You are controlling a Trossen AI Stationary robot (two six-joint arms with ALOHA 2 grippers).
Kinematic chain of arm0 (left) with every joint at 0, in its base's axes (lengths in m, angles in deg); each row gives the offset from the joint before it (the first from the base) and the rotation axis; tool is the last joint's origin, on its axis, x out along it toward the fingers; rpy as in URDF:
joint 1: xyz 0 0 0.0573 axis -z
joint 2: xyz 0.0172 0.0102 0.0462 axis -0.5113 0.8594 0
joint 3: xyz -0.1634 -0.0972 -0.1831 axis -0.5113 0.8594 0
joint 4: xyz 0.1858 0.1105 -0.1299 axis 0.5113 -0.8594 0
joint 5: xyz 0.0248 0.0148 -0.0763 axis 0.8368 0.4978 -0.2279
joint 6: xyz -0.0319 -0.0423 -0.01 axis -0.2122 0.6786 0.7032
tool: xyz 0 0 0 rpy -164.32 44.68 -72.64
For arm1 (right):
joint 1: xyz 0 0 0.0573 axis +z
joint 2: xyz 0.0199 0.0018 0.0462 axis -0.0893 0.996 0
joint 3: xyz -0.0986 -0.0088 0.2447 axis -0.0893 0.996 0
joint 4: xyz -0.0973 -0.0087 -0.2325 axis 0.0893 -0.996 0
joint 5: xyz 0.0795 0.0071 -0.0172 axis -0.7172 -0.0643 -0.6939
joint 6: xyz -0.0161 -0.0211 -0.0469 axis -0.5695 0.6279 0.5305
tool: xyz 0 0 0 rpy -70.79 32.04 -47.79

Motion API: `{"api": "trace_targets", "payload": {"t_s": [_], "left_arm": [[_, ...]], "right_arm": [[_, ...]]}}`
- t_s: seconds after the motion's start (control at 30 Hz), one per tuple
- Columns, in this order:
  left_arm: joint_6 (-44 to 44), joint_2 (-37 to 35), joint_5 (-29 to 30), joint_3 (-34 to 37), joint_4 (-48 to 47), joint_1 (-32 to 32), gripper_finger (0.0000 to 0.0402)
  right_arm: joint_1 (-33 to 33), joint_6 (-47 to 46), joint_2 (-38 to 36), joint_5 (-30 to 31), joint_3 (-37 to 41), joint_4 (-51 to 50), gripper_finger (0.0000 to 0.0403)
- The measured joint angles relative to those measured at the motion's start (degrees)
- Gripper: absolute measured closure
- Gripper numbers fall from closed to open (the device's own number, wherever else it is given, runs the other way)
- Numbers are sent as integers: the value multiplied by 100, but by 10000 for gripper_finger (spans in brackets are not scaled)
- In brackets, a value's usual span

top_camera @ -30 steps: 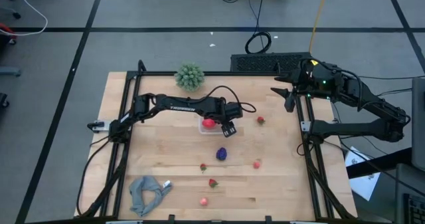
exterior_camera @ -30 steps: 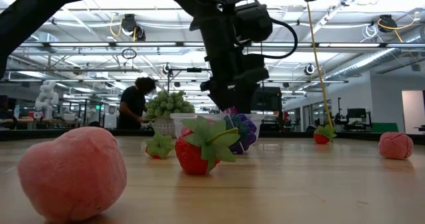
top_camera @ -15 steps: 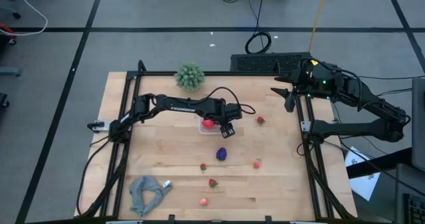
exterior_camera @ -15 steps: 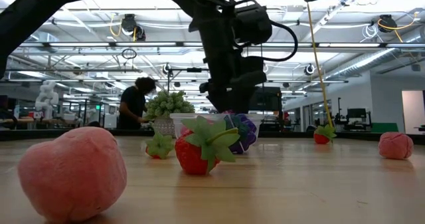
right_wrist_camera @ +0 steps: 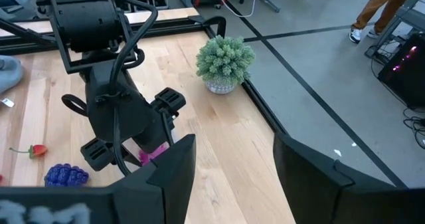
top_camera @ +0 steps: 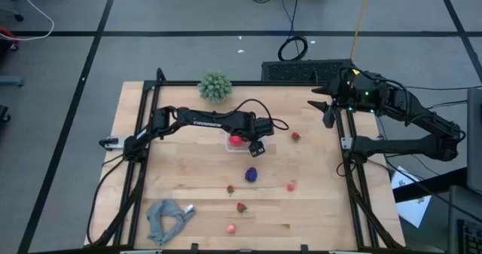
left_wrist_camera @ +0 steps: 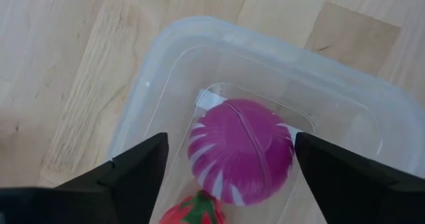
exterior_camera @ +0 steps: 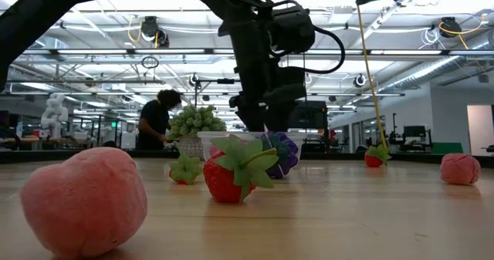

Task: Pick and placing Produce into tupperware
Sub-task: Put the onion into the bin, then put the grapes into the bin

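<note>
The clear tupperware [left_wrist_camera: 199,34] stands mid-table [top_camera: 230,142]. In it lie a magenta, white-striped produce piece [left_wrist_camera: 240,151] and a red one [left_wrist_camera: 196,212]. My left gripper [left_wrist_camera: 230,144] hangs open just above it, pointing steeply down, one finger on either side of the magenta piece and apart from it. More produce rests on the wood: purple grapes [top_camera: 251,175], strawberries [top_camera: 295,136] [top_camera: 241,206] and pink pieces [top_camera: 291,186] [top_camera: 230,228]. My right gripper [right_wrist_camera: 232,157] waits open and raised at the table's far right corner [top_camera: 329,107].
A green bushy ball [top_camera: 215,87] in a small pot stands at the far edge. A grey cloth [top_camera: 169,216] lies at the near left. A black frame [top_camera: 348,171] runs along the table's sides. A person [exterior_camera: 154,121] stands in the room beyond.
My left gripper has opened over the tupperware without shifting. The magenta piece that showed between its fingertips in the low view a second ago no longer shows there; it lies in the tupperware.
</note>
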Motion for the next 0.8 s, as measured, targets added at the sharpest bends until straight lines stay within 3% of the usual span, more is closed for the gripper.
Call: {"api": "trace_targets", "payload": {"t_s": [0.23, 0.4, 0.57, 0.8], "left_arm": [[-59, -11, -2, -42, -72, -24, 61], [-272, -66, 0, -453, -512, -24, 60], [-408, -87, 143, -1086, -1125, -25, 61], [-110, -87, 172, -2033, -2836, 96, 62]], "right_arm": [[-1, 0, 0, 0, 0, 2, 209], [2, 0, 0, 0, -1, 2, 209], [0, -112, 0, 0, 0, -2, 209], [-1, -89, -2, 0, -1, -171, 209]]}}
